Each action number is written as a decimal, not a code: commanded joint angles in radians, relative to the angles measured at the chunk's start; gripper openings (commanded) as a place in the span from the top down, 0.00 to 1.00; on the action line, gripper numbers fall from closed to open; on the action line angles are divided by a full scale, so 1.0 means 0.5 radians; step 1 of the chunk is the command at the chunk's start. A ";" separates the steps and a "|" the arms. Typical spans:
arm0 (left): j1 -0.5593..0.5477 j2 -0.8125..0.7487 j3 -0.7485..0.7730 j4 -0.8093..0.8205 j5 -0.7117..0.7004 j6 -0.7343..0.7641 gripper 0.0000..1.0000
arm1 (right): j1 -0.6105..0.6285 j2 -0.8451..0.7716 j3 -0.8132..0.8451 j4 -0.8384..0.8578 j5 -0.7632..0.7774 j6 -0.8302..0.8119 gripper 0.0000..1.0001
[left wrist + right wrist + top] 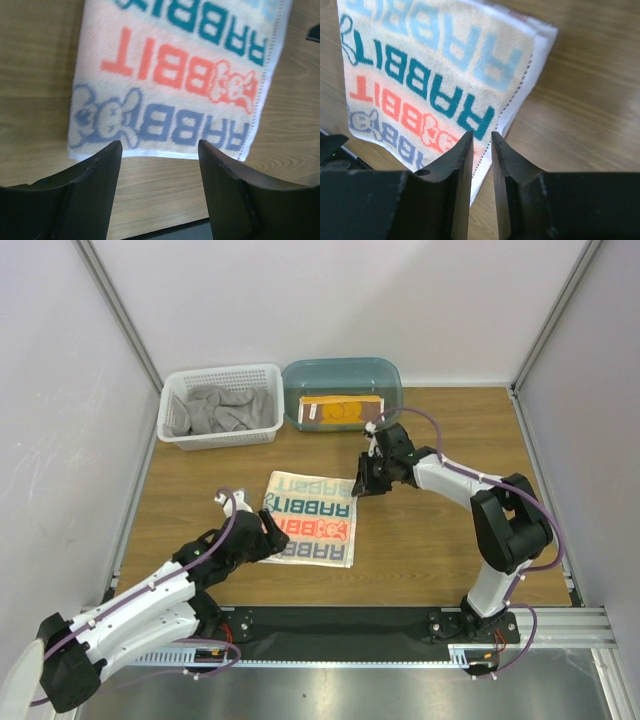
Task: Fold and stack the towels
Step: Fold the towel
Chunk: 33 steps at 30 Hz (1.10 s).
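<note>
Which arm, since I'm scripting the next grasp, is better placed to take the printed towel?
Left, probably: the left hand is open with the printed towel just ahead. The right hand is nearly closed over its far corner.

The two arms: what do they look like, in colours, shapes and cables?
Both the left arm and right arm have white links with black joints, and a thin purple cable runs along each. The left claw and right claw each have two black, wedge-shaped fingers.
</note>
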<state>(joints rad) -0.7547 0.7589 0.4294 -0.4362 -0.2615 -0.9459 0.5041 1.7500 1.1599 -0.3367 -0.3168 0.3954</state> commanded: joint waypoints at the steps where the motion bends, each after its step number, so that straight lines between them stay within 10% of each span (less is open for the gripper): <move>1: 0.028 -0.021 -0.076 -0.100 -0.042 -0.302 0.33 | 0.069 -0.073 -0.062 0.124 -0.072 0.053 0.74; 23: 0.114 0.004 -0.377 0.103 -0.029 -0.409 0.45 | 0.069 0.185 -0.059 0.182 -0.008 -0.051 0.84; 33: 0.129 0.098 0.438 -0.155 -0.259 0.051 0.41 | 0.066 0.117 0.073 0.072 -0.029 -0.082 0.84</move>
<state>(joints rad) -0.7021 0.7712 0.4919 -0.5240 -0.3241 -1.0336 0.5400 1.8400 1.1469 -0.2886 -0.3294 0.3786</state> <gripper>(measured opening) 0.585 0.155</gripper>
